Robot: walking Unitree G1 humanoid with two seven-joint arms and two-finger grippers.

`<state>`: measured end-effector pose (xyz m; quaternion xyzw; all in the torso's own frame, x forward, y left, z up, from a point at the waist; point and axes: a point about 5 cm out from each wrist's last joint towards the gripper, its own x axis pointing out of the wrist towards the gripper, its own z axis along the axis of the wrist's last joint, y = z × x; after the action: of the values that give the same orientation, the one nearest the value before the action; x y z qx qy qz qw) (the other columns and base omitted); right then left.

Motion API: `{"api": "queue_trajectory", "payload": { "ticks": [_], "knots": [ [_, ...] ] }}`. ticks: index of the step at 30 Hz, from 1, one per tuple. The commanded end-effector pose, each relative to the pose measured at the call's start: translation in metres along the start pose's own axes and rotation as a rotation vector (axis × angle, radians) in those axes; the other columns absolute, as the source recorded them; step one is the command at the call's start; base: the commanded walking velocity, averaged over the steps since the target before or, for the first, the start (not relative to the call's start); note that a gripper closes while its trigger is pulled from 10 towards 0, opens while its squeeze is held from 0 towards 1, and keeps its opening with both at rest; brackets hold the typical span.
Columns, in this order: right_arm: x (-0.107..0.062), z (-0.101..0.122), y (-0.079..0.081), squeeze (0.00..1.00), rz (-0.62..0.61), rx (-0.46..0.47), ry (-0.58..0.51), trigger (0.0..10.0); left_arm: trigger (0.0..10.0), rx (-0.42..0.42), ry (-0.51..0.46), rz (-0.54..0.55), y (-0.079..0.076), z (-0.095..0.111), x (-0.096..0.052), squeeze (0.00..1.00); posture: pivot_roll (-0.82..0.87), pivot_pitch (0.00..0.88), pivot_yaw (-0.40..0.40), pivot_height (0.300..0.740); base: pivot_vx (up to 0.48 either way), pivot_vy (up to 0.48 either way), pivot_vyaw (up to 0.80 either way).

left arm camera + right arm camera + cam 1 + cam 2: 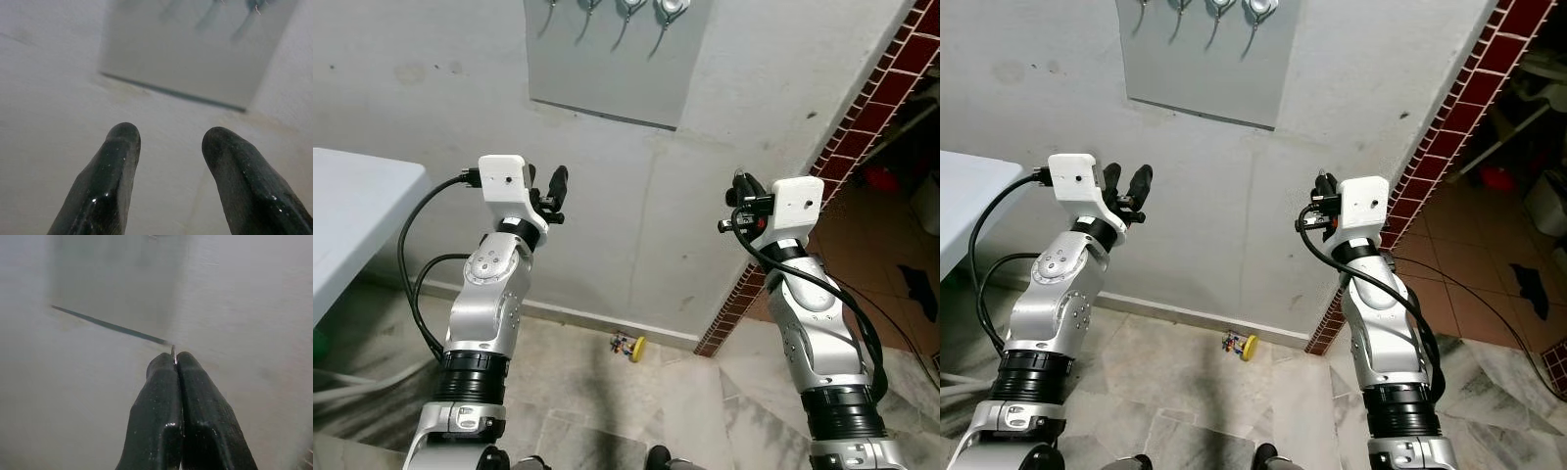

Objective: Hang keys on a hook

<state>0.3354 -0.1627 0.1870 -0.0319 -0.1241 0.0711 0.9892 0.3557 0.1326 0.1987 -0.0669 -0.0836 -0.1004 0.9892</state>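
Note:
A small colourful object with a yellow round part lies on the marble floor at the foot of the wall, between my two arms. A grey panel (607, 69) high on the wall carries several metal hooks (628, 10). My left gripper (1126, 177) is raised toward the wall below the panel, open and holding nothing. My right gripper (741, 182) is held up at the same height, to the right of the panel, and is shut. In the right wrist view a thin metal sliver (173, 352) pokes out between its tips; I cannot tell what it is.
The corner of a white table (352, 215) stands at my left. A red-tiled wall edge (862, 108) runs down on the right, with a brown tiled floor (862, 245) and dark clutter beyond it. The plain grey wall (636, 215) is close in front.

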Motion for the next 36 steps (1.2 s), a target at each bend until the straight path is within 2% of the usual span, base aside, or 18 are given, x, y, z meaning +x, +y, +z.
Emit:
{"api": "queue_trajectory", "payload": {
  "ticks": [1,20,36],
  "knots": [
    [0.0001,0.0027,0.0028,0.0,0.009,0.0,-0.011,10.0,10.0,-0.01,0.022,0.013,0.004,-0.004,-0.0015,0.0,0.05,0.139,-0.087,0.74,0.0,0.0,0.0],
    [-0.0016,0.0027,0.0043,0.0,0.017,0.003,-0.011,10.0,10.0,-0.017,0.012,0.025,0.0082,-0.0018,-0.0022,0.0,0.05,0.139,-0.09,0.74,0.0,0.0,0.0],
    [-0.0021,0.0026,0.0032,0.0,0.017,0.0,-0.008,10.0,10.0,-0.028,0.0,0.036,0.0126,0.0008,-0.0023,0.0,0.05,0.146,-0.089,0.74,0.306,0.0,0.0]
  ]
}}
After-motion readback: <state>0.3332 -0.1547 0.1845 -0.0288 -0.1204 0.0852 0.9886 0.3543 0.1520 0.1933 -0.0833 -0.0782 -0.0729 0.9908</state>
